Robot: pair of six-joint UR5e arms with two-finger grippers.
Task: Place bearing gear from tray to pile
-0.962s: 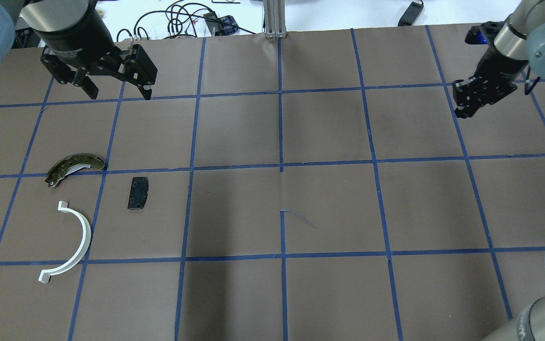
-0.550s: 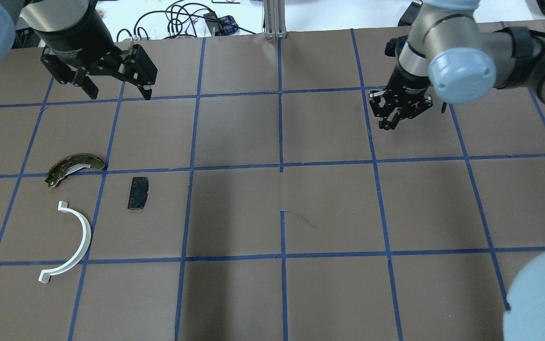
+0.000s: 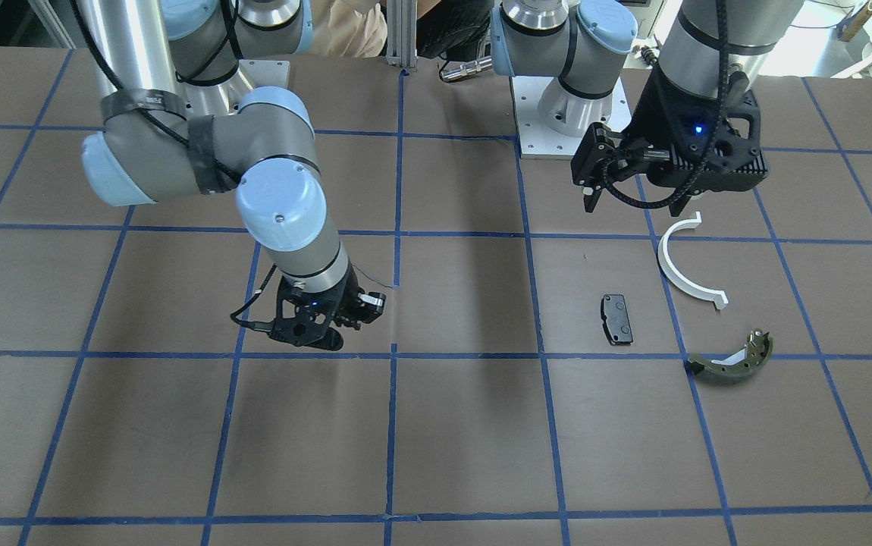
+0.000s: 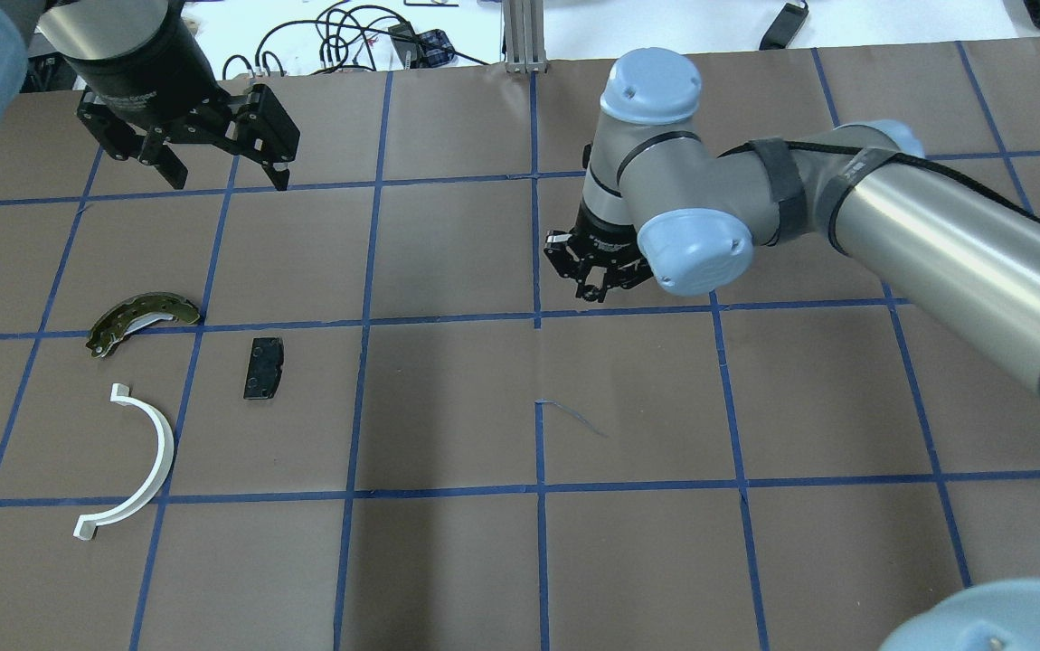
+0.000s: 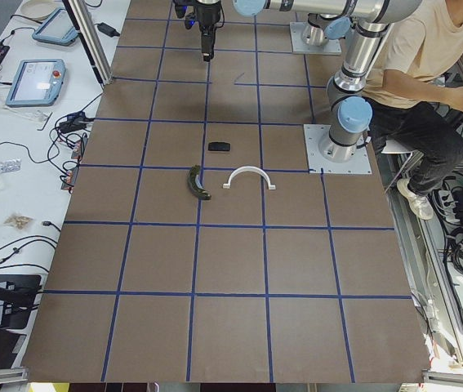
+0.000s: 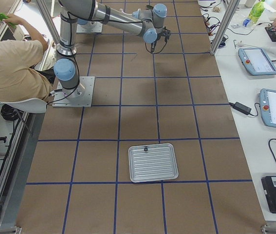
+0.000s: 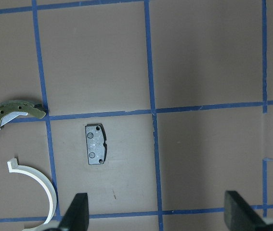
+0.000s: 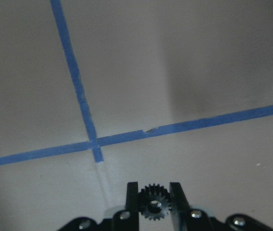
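The right end effector (image 4: 594, 289), clamped on the small black gear (image 8: 151, 204), has crossed from the right of the desk (image 4: 448, 561) to its centre, about halfway to the pile (image 4: 262, 368), while the left end effector (image 4: 229, 176) hangs spread open.

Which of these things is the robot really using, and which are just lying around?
Part of the job:
bearing gear, held in the right end effector; tray; the parts it will join: white half-ring, black pad, brake shoe.

Just lying about:
tablets; power brick.
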